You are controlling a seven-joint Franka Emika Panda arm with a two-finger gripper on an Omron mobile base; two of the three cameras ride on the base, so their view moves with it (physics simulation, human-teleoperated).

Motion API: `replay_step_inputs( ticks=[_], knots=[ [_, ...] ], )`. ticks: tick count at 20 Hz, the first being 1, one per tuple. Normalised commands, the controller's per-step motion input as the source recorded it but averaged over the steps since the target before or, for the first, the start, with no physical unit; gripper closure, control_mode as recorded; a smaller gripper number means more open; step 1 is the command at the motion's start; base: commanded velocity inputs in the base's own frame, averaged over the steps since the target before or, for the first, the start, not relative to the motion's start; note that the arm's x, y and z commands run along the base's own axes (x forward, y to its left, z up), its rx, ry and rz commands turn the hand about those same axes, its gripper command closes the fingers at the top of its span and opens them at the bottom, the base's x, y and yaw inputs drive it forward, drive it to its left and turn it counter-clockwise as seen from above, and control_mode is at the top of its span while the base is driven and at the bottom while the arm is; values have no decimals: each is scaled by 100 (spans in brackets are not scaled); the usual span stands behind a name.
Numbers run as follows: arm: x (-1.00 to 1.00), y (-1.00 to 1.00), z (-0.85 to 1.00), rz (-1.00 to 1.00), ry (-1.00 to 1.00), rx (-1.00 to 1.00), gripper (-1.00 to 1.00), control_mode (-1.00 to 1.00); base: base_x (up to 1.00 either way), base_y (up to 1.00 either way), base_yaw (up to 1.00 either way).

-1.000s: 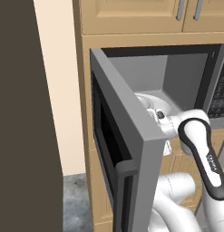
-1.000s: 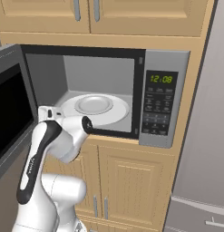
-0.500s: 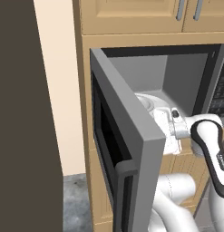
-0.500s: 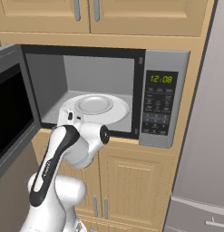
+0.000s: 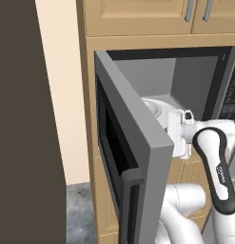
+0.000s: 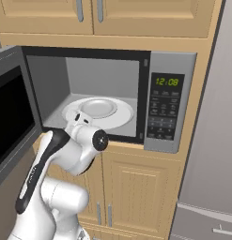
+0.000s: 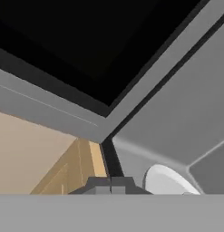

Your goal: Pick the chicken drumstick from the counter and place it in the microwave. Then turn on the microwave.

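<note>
Gripper (image 7: 111,184): fingers seen pressed together, nothing held. Over the last second the forearm has been swung round; the hand is kept at the microwave (image 6: 171,61) mouth, aimed at the inner face of its door (image 5: 138,143). The door is left wide open. Deeper inside the microwave, the chicken drumstick cannot be made out on the turntable (image 6: 122,115): hidden or too small. Judged: drop done, door closing needed before the keypad (image 6: 163,115) is pressed.
</note>
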Motion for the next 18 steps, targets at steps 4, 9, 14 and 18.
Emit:
replay_step_inputs(
  ticks=[4,9,14,18],
  knots=[
    [6,-25,15,-28,24,0,100,-100,0,0,0],
    [5,-28,19,-16,25,0,100,-100,0,0,0],
    [0,-24,16,-15,28,0,100,-100,0,0,0],
    [0,-14,3,-19,24,-1,100,-100,0,0,0]
  ],
)
